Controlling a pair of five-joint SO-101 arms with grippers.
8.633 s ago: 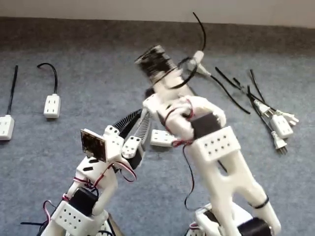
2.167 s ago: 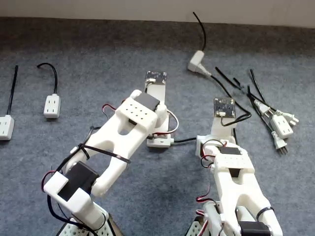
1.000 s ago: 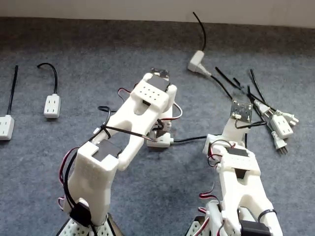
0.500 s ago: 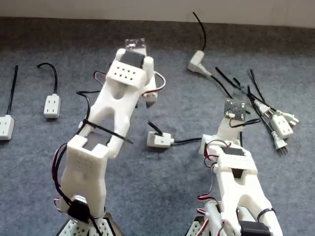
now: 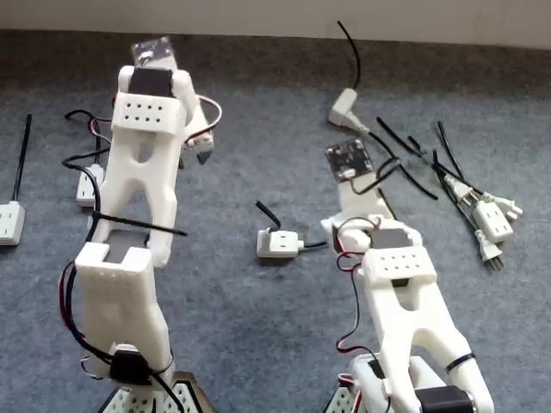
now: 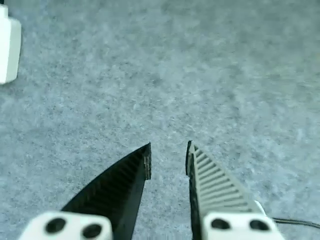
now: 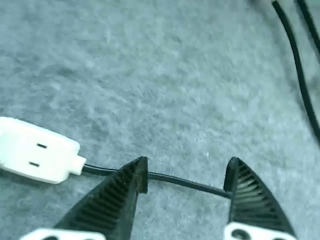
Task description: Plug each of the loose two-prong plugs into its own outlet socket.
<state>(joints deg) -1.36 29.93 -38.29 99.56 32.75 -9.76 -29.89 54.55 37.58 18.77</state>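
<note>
- High view: grey carpet [image 5: 258, 344] covers the whole work surface, with a darker band along its far edge and a pale strip of wall [image 5: 275, 13] beyond it
- left arm [image 5: 129, 224] is stretched out long toward the far left corner; the left pincer [image 6: 168, 159] is released, its tips a narrow gap apart over bare carpet, grasping nothing
- right arm [image 5: 400, 301] is folded low near the middle; the right pincer [image 7: 187, 172] is spread wide and empty, and a black cord [image 7: 170, 179] lies on the carpet across the gap between its tips
- middle socket block [image 5: 277, 243] lies between the two arms, and that cord runs from its end; two slots on its face show in the right wrist view
- second socket block [image 5: 84, 185] is partly hidden behind the left arm
- third socket block [image 5: 9, 222] is cut off by the left edge
- white socket block with a plug [image 5: 344, 109] in it lies at the far side, well apart from the middle block
- tangle of cords [image 5: 430, 163] on the right holds another socket block [image 5: 493, 219] and a two-prong plug [image 5: 489, 249]; which cord belongs to which is hard to make out
</note>
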